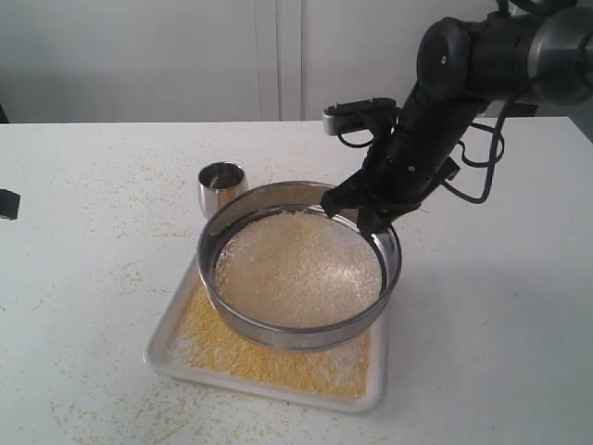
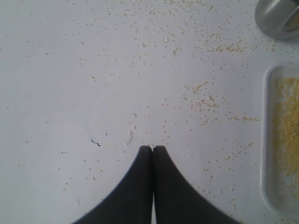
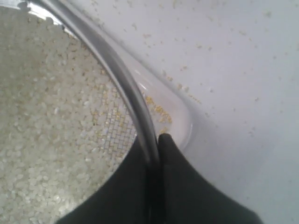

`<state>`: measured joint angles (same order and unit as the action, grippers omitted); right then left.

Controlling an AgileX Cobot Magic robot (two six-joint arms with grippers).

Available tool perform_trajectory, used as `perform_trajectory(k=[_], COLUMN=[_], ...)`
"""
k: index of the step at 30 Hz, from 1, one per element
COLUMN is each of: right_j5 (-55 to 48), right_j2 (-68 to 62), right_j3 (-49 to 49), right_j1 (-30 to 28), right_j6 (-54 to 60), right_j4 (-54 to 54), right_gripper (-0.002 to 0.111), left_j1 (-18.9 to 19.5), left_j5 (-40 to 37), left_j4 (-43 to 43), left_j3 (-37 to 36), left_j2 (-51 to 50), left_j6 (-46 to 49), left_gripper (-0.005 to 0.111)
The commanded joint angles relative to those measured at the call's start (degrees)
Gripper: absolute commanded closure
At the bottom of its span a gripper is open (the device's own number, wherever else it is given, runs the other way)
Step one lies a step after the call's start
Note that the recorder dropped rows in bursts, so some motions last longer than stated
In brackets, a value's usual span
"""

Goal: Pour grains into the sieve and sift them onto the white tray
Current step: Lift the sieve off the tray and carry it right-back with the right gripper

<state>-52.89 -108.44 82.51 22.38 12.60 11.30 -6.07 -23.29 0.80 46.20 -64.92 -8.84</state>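
The sieve [image 1: 298, 337], a wide steel ring with a mesh bottom, is over the white tray [image 1: 269, 387]. Pale coarse grains [image 1: 296, 269] cover its mesh, and fine yellow grains [image 1: 236, 350] lie on the tray below. My right gripper [image 1: 367, 213] is shut on the sieve's far right rim. In the right wrist view the rim [image 3: 117, 70] runs between the two black fingers of this gripper [image 3: 156, 140], with pale grains [image 3: 42, 116] inside and a tray corner [image 3: 183, 119] outside. My left gripper [image 2: 153, 148] is shut on nothing above the bare table.
A small shiny steel cup [image 1: 222, 186] stands just behind the sieve's left side; it shows as the cup [image 2: 279, 18] in the left wrist view, along with the tray's rim [image 2: 265, 140]. Loose yellow grains are scattered over the white table [image 1: 83, 306].
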Motion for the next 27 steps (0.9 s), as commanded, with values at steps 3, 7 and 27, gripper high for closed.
perform_trajectory(k=[3, 7, 27], right_j5=[-0.09, -1.38, -3.15], right_j2=[0.98, 0.98, -4.40], right_j3=[5.39, 7.39, 13.80], right_j1=[-2.52, -4.96, -17.06], right_j6=[-1.60, -2.96, -5.39], right_j4=[0.83, 0.55, 0.16], right_gripper=[0.108, 0.108, 0.108], left_j1=[0.20, 0.20, 0.20], left_j5=[-0.26, -0.26, -0.26], left_j4=[-0.30, -0.30, -0.30], left_j3=[-0.47, -0.47, -0.47], left_j2=[0.38, 0.38, 0.38], left_j6=[-0.10, -0.10, -0.10], left_gripper=[0.107, 0.107, 0.107])
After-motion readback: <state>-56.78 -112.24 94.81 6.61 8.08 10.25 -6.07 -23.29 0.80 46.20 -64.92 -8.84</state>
